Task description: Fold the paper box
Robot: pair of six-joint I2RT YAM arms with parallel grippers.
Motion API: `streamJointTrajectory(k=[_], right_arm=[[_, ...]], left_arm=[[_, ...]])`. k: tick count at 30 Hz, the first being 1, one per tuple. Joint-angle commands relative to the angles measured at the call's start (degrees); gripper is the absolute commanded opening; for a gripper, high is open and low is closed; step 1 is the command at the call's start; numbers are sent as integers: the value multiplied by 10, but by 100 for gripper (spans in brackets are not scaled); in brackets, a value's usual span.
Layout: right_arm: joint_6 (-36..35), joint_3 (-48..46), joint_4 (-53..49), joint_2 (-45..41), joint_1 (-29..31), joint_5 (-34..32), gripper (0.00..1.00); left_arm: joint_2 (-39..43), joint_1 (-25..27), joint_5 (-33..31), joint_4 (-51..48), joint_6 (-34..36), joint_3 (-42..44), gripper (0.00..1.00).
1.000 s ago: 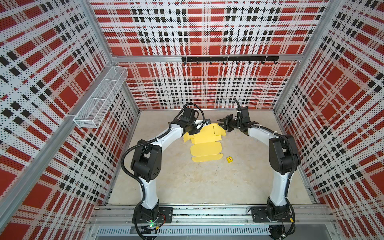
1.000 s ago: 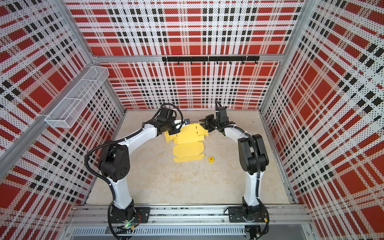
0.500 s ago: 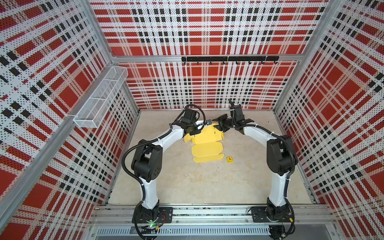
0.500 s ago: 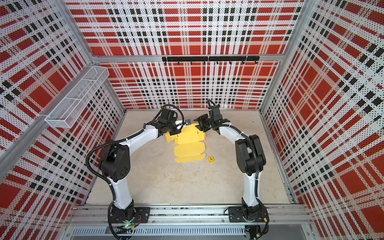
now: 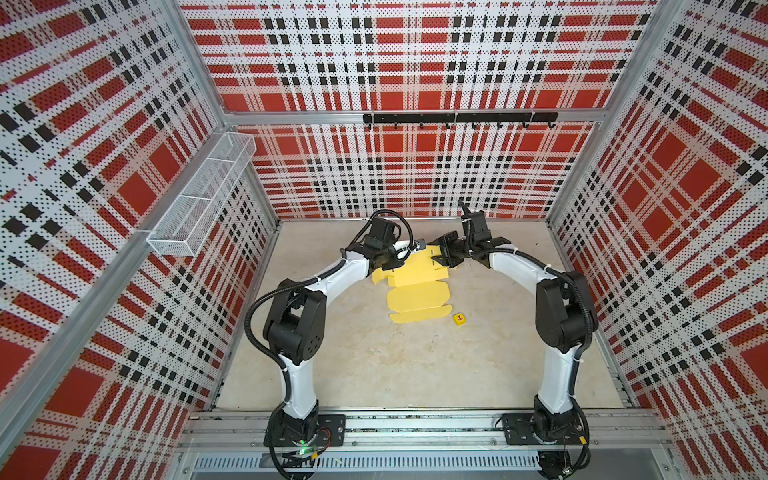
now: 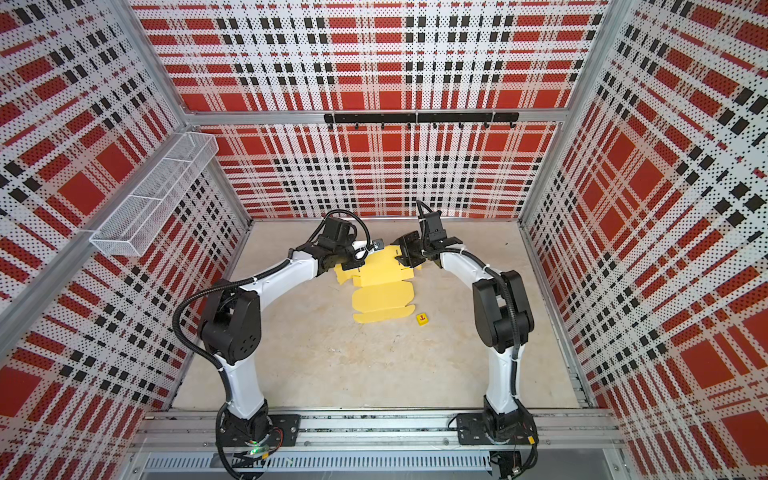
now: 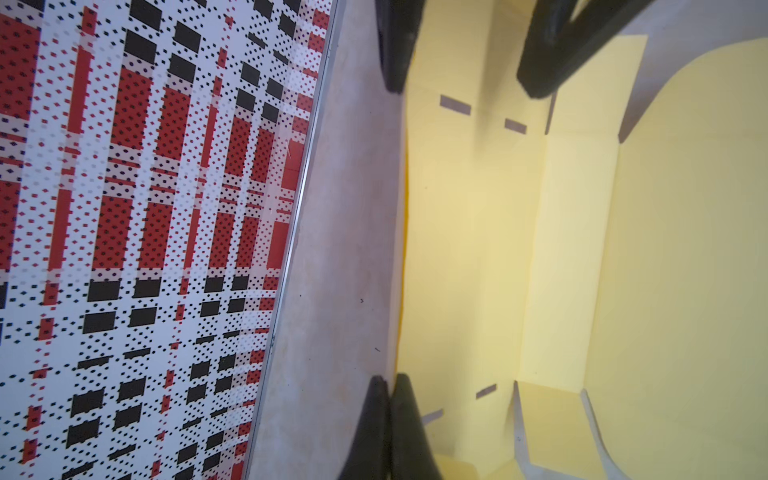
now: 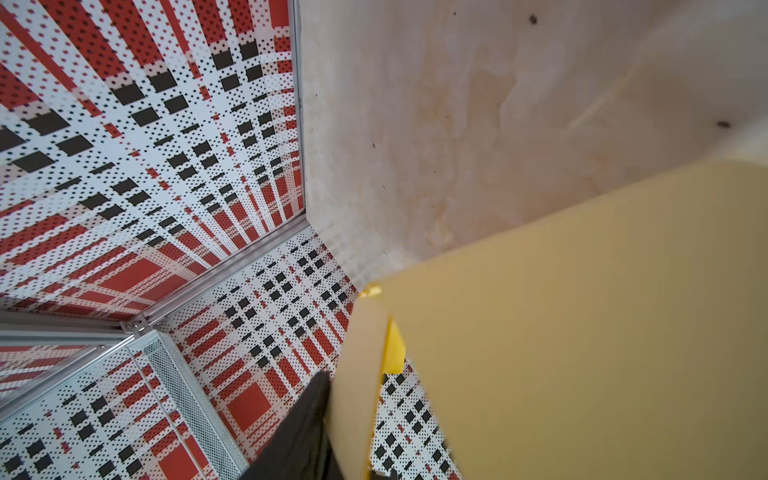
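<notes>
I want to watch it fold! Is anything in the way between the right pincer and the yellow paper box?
Nothing visible. The right pincer sits at the paper box, open at its far edge. The tiny yellow cube lies well aside.

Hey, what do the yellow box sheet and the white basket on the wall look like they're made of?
The paper box looks like thin matte card in pale yellow: it has sharp die-cut slots, crease lines and flaps that stand up. The basket looks like white-coated wire mesh, probably metal: the wall's pattern shows through its fine grid.
</notes>
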State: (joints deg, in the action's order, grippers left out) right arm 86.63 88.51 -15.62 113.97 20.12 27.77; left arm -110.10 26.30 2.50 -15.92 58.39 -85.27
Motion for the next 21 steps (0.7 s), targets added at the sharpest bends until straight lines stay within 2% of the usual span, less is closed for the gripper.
streamJointTrajectory(k=[1, 9, 21], right_arm=[[1, 18, -10, -1, 4, -3, 50], [-8, 98, -50, 46, 18, -5, 50], [-15, 115, -68, 62, 23, -19, 49]], left_arm=[[-3, 4, -8, 20, 10, 14, 2], [-3, 5, -7, 33, 9, 24, 2], [-4, 4, 3, 34, 17, 19, 4]])
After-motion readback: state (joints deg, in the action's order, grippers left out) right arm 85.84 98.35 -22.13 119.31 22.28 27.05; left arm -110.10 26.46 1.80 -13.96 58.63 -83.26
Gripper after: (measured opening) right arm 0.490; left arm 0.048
